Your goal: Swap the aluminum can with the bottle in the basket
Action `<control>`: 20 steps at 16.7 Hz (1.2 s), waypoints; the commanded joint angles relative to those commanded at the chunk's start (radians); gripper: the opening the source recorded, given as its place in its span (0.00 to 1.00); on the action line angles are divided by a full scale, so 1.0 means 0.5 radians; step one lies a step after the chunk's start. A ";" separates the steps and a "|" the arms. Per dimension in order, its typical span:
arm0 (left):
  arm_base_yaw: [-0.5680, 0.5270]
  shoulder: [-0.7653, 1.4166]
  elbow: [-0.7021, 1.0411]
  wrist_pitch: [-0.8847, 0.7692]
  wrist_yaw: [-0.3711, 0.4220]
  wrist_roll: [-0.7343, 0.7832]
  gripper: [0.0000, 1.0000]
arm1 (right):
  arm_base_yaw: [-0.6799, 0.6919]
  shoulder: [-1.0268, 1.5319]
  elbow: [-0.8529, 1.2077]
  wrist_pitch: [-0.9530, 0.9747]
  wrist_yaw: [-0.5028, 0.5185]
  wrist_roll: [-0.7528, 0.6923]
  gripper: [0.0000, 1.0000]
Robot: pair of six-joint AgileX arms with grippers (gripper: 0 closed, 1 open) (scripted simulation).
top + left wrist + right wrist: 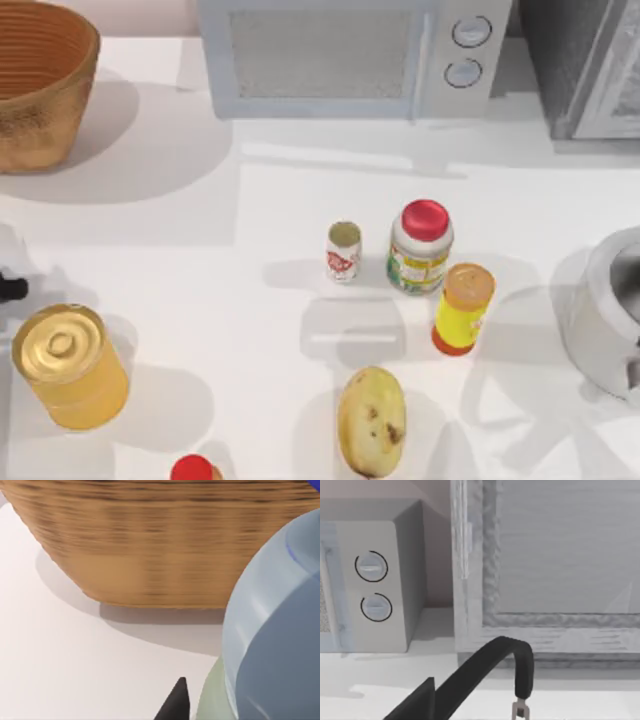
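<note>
The aluminum can (343,252) stands upright at mid-table, red and white with a pale gold top, just left of a red-capped bottle (421,248). The wicker basket (40,90) sits in the far left corner; in the left wrist view its outer wall (150,545) is close ahead. My left arm (8,289) is at the table's left edge. The bottle (275,645), pale with a bluish label, looms right against that camera, with one dark fingertip (176,700) against its side. My right arm (633,372) is parked at the right edge.
A microwave (340,60) and a grey appliance (590,70) line the back. An orange-capped yellow bottle (463,308), a potato (371,420), a large gold tin (68,366), a red-topped item (195,468) and a grey pot (605,310) stand around the table.
</note>
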 joint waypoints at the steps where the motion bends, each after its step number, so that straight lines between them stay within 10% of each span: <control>1: 0.000 0.000 0.000 0.000 0.000 0.000 0.00 | 0.000 0.000 0.000 0.000 0.000 0.000 1.00; 9: 0.328 -0.111 0.387 -0.698 0.567 0.048 0.00 | 0.000 0.000 0.000 0.000 0.000 0.000 1.00; 20: 0.769 -0.174 2.122 -3.008 1.450 0.456 0.00 | 0.000 0.000 0.000 0.000 0.000 0.000 1.00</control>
